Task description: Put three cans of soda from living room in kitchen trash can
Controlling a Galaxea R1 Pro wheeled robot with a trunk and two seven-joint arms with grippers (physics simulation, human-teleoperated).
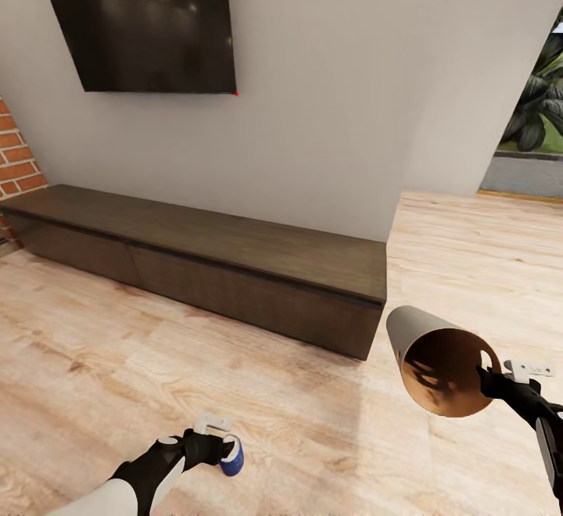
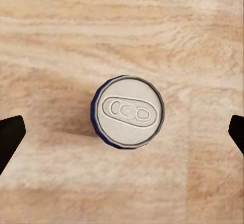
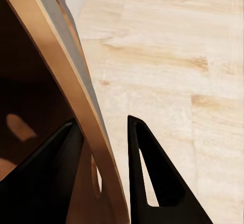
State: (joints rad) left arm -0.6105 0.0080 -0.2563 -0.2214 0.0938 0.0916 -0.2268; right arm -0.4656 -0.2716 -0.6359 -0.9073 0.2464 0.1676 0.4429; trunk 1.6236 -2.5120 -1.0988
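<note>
1 can of soda, blue-sided, stands on the wood floor at lower centre of the head frame, between the spread-apart left pincer fingers. Tash can, lower right, tilted, rim clamped by right pincer.

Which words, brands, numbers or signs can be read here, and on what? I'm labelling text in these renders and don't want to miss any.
None can be read.
Can of soda: the silver top shows only the embossed tab outline, no letters; its blue side shows no print.
Tash can, held by the right gripper: plain outside and inside.
Wall screen: dark, only light reflections.
Low cabinet: no label.
</note>
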